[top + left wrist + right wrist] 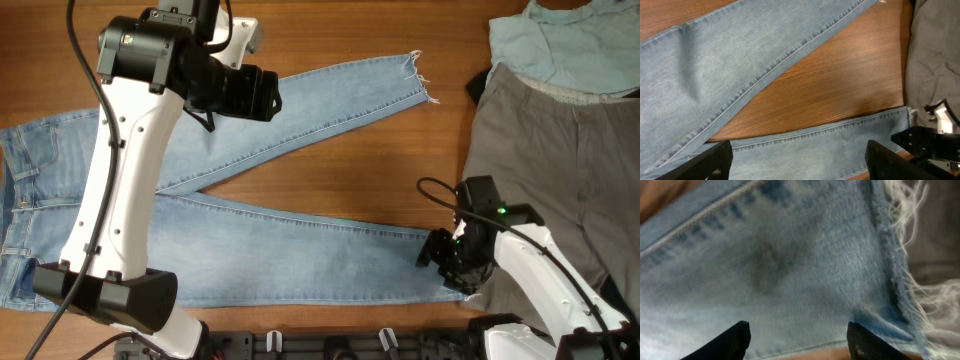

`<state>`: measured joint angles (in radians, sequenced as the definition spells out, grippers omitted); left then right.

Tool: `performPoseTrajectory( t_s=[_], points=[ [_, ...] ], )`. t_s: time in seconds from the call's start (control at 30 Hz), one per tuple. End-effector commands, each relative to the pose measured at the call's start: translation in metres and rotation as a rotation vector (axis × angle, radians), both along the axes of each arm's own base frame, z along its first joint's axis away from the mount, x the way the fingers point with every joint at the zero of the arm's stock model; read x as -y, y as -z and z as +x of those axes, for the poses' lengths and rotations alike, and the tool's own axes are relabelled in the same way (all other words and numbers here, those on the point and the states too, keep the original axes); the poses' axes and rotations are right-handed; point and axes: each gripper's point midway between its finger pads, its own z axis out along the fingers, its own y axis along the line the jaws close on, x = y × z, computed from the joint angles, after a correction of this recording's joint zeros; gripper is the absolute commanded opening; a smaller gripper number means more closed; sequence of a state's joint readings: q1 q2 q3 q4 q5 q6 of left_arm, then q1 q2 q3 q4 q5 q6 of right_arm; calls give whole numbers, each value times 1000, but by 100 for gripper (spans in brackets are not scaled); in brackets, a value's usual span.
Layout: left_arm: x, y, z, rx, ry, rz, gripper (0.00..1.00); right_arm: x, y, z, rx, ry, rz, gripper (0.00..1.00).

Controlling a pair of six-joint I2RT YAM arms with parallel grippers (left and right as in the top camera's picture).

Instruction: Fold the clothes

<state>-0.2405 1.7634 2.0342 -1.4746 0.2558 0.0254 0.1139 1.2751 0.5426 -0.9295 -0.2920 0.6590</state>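
Observation:
The light blue jeans [300, 255] lie flat on the wooden table, waistband at the left and legs spread in a V to the right. The upper leg ends in a frayed hem [420, 75]. My left gripper [268, 97] hangs open and empty high above the upper leg. In the left wrist view its fingers [800, 165] frame the lower leg [815, 150]. My right gripper [440, 257] is low over the lower leg's hem. In the right wrist view it [797, 341] is open, close over the denim [790, 255] beside the frayed edge [902, 265].
Grey trousers [540, 150] lie at the right, next to the lower hem, and show in the left wrist view [935, 60]. A pale teal shirt [560, 40] lies at the back right. Bare wood [350, 170] shows between the legs.

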Motion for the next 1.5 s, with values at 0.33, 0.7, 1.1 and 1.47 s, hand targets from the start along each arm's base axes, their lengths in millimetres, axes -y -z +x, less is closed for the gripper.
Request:
performPoseTrajectory(
  t_s=[0.33, 0.7, 1.1, 1.47],
  points=[
    [1, 4, 0, -6, 18, 9, 86, 1, 38, 40, 45, -4, -26, 24],
    [1, 4, 1, -3, 17, 9, 92, -13, -28, 180, 445, -34, 8, 26],
    [-2, 5, 2, 3, 10, 29, 96, 14, -40, 62, -22, -129, -109, 49],
    [-2, 3, 7, 26, 8, 28, 100, 40, 9, 26, -123, 120, -177, 46]
  ],
)
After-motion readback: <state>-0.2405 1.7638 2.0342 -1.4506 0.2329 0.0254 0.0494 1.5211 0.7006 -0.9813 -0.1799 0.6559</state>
